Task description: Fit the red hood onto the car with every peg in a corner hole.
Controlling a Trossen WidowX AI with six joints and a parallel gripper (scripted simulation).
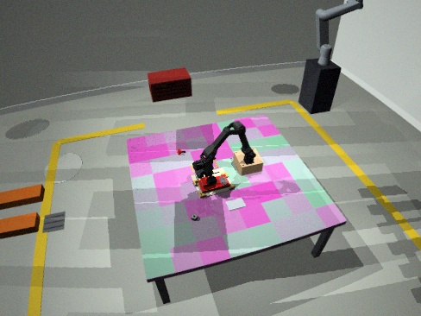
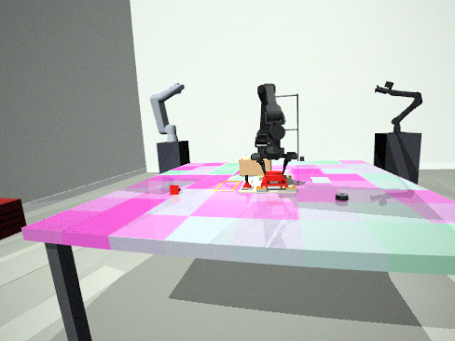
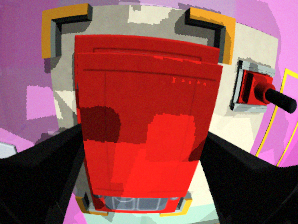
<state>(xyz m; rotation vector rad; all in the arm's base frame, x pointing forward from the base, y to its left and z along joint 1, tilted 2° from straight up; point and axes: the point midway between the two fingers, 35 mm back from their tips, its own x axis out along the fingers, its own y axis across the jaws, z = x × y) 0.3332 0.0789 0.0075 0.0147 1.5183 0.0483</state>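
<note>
Pink, mint and pale grey squares cover the table (image 2: 140,233), and from its near edge the first thing I meet is a small black ring-shaped part (image 2: 341,197) off to the right, then a little red block (image 2: 174,189) to the left. Just beyond, near the middle, sits the jig (image 1: 203,190), a pale plate with orange corner brackets, and it holds the car chassis (image 3: 136,203), of which only a grey strip shows beneath the hood.

The red hood (image 3: 143,119) lies over the chassis inside the jig; whether it sits fully flat on the deck I cannot tell. The black gripper (image 3: 148,163) comes straight down on it, its two fingers spread wide and pressed against the hood's opposite sides, so the hand has hold of the hood.

Beside the jig a small red-and-black clamp (image 3: 256,90) is fixed to its side. A yellow outlined square (image 2: 227,185) is marked on the table to the left. Behind stands the tan box (image 1: 248,161) carrying the arm's base, and further back two other arms on dark pedestals (image 2: 172,156).
</note>
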